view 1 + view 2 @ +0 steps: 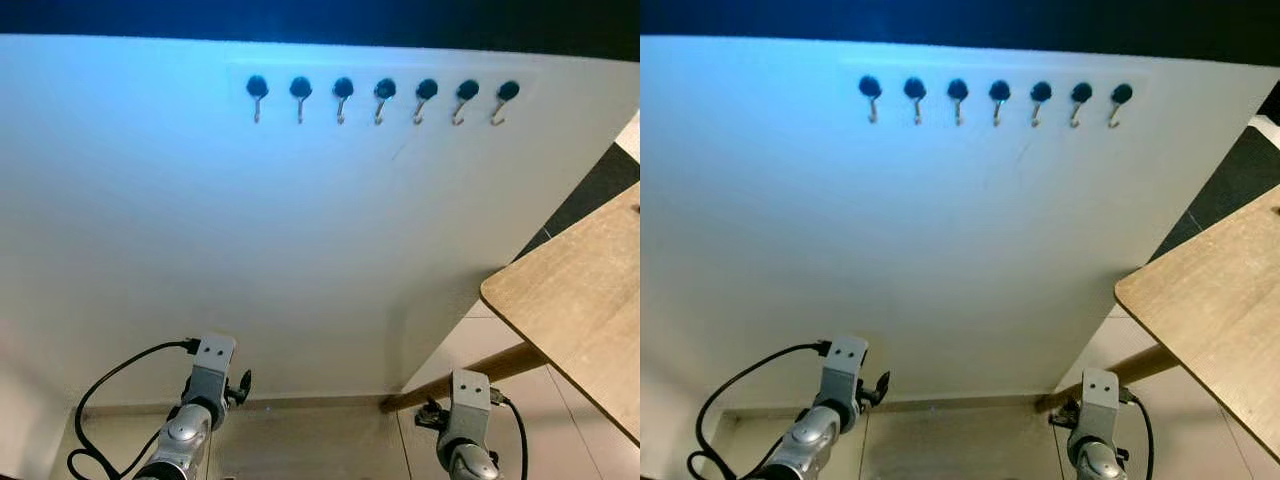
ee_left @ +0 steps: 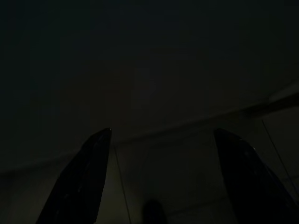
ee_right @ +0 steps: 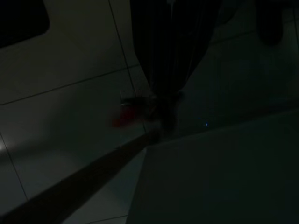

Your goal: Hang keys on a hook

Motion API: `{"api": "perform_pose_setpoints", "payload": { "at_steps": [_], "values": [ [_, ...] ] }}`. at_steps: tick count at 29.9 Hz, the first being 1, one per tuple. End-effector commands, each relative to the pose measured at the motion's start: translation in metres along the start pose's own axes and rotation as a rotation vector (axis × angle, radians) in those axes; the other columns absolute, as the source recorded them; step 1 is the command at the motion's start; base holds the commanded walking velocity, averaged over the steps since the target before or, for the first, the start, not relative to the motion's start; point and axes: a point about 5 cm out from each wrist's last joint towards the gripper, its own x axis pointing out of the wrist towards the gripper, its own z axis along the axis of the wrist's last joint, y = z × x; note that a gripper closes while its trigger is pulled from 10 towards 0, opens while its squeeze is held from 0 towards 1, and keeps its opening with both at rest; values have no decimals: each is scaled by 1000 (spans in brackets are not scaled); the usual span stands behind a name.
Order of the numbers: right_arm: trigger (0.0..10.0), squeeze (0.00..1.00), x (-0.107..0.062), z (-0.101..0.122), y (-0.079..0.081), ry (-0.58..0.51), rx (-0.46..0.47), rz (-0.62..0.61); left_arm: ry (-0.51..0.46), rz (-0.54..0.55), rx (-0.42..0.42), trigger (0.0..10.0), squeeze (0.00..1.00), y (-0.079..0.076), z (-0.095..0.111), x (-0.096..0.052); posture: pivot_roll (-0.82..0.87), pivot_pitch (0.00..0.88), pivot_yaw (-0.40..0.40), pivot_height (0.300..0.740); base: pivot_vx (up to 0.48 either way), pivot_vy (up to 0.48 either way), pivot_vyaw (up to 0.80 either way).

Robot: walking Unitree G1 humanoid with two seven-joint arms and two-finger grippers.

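Note:
A row of several small metal hooks [image 1: 383,100] on dark round mounts runs high across the white wall [image 1: 300,250] in front of me. Both arms hang low, the left arm [image 1: 205,395] and the right arm [image 1: 465,420] near the foot of the wall. In the dark right wrist view my right gripper [image 3: 161,100] has its fingers together on a small bunch of keys [image 3: 140,105] with a red tag [image 3: 124,119], dangling above the tiled floor. In the dark left wrist view my left gripper [image 2: 163,133] is open with nothing between its fingers.
A light wooden table [image 1: 580,300] juts in from the right, its slanted leg [image 1: 470,375] reaching to the wall's foot. A black cable [image 1: 110,385] loops beside the left arm. Pale floor tiles [image 1: 300,440] lie below the wall.

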Motion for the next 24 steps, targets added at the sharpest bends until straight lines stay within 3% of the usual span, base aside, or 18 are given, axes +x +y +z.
{"api": "perform_pose_setpoints", "payload": {
  "at_steps": [1,8,19,24],
  "values": [
    [10000,0,-1,-2,-2,0,-10,-4,6,4,-7,10000,0,1,-2,-1,58,9,-46,740,-409,0,0],
    [10000,0,-1,-2,-1,0,-9,-1,4,1,-6,10000,0,0,-1,-1,59,9,-43,740,-397,0,0],
    [10000,0,-1,-1,2,0,-1,6,9,6,27,10000,0,-1,5,4,67,10,-37,740,0,0,0],
    [10000,0,-1,-1,2,2,0,8,12,15,43,10000,0,-1,8,5,65,6,-36,740,0,-433,0]
  ]
}}
